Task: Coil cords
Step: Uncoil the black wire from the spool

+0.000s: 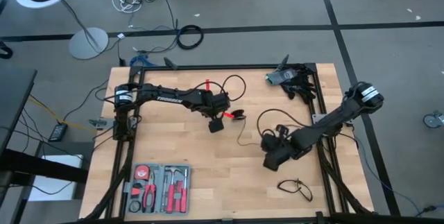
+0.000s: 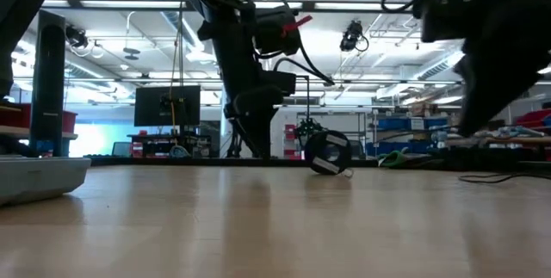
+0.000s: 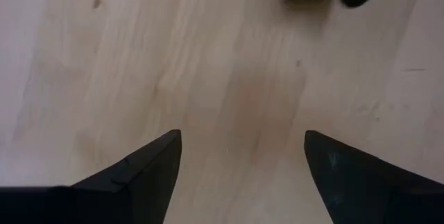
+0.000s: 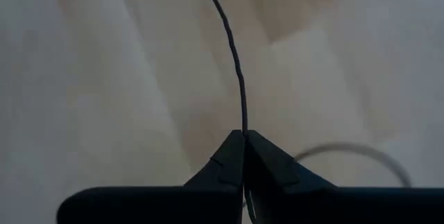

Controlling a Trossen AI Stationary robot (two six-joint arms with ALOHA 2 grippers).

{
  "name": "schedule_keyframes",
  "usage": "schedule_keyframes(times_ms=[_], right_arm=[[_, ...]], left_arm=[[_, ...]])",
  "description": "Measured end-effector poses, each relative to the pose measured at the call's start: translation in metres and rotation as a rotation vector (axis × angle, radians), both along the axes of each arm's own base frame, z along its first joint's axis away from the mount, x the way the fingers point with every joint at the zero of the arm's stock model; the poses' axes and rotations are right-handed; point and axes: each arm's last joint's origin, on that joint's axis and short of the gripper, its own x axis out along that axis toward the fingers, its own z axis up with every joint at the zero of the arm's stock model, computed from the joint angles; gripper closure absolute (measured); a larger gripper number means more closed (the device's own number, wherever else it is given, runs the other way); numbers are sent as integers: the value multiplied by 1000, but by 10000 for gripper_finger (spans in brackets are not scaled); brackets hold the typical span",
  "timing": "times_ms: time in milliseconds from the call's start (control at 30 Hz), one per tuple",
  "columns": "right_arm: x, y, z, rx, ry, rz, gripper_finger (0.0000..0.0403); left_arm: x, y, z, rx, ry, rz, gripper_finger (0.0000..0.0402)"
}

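cords: more than one seen (image 4: 236, 57) | right pincer (image 4: 244, 141) pinching one | left pincer (image 3: 243, 156) spread, holding nothing

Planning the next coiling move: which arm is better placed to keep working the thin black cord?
The right. Its right gripper is shut on the thin black cord just above the pale wooden table. The left gripper is open over bare wood, holding nothing.

Thin black cord (image 4: 236, 64), hand-pinched (image 4: 244, 144)
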Motion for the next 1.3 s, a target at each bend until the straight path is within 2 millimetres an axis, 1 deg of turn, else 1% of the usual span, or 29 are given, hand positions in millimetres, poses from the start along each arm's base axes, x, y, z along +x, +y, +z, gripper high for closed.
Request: schedule_keyframes(times_ms=[100,200,300,400,567,733,867,933,967,1067,1100,1167,1300], right_arm=[[8,-2,-7,-57,-23,9,385],[11,-4,-10,-77,-16,0,377],[11,-5,-8,-86,-24,14,367],[12,-5,-2,-114,-82,25,358],[11,-5,1,-158,-107,19,349],[11,-5,1,-159,-108,19,349],[11,-5,1,-159,-109,19,350],[11,-5,1,-159,-109,19,350],[11,-5,1,-159,-109,19,349],[11,-5,1,-161,-108,21,348],[11,-5,1,-160,-109,19,348],[11,-5,1,-159,-109,18,348],[11,-5,1,-159,-109,18,348]], left_arm=[[0,-1,1,-8,-10,-4,94],[1,-1,2,-20,-21,-5,94],[1,-1,5,-34,-40,-9,94],[2,-1,14,-36,-94,-14,94],[5,-1,30,-32,-193,6,94],[5,-6,31,-76,-202,-13,94],[10,-8,33,-106,-254,-46,94],[13,-6,35,-58,-285,-31,94],[13,-3,36,1,-291,4,94],[8,9,34,222,-237,181,98],[6,12,33,263,-210,220,100],[4,15,32,272,-192,225,105],[10,7,33,135,-245,100,114]])
